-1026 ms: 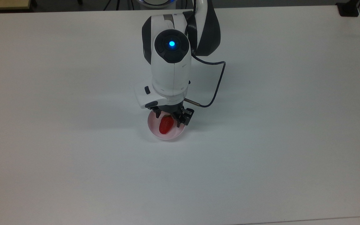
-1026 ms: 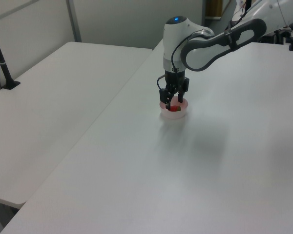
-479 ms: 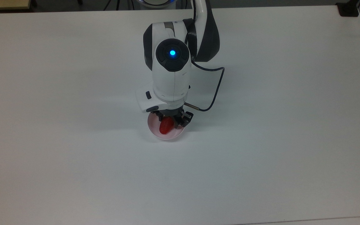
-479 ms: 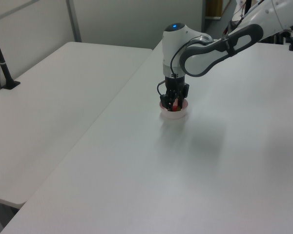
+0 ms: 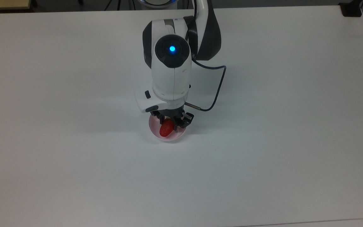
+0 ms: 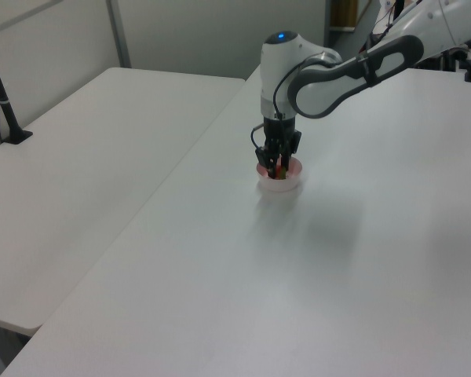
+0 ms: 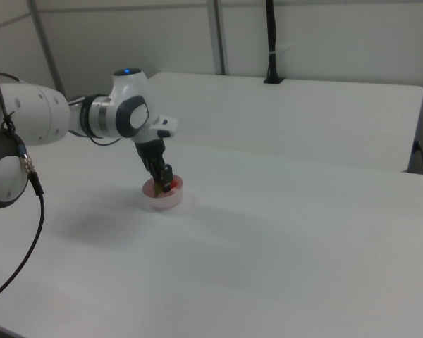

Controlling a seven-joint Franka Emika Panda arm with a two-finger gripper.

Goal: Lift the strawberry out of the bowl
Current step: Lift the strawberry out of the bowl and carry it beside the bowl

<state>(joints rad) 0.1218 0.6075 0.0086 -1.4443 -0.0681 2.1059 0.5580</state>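
Strawberry (image 5: 166, 130) stem end hidden under gripper (image 5: 169, 123); bowl (image 5: 177, 135) far rim covered by wrist.

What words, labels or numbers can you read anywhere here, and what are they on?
None can be read. The robot arm, the bowl, the strawberry and the table carry no legible words or numbers. The arm's top has a plain blue light, not a sign.

Glossy red strawberry (image 5: 166, 129), pale pink, almost white bowl (image 5: 177, 135), plain white desk (image 5: 279, 126), white arm (image 5: 172, 78) with dark grey joints and a blue light, claw (image 5: 169, 121) seemingly black, dark cable (image 5: 217, 91)
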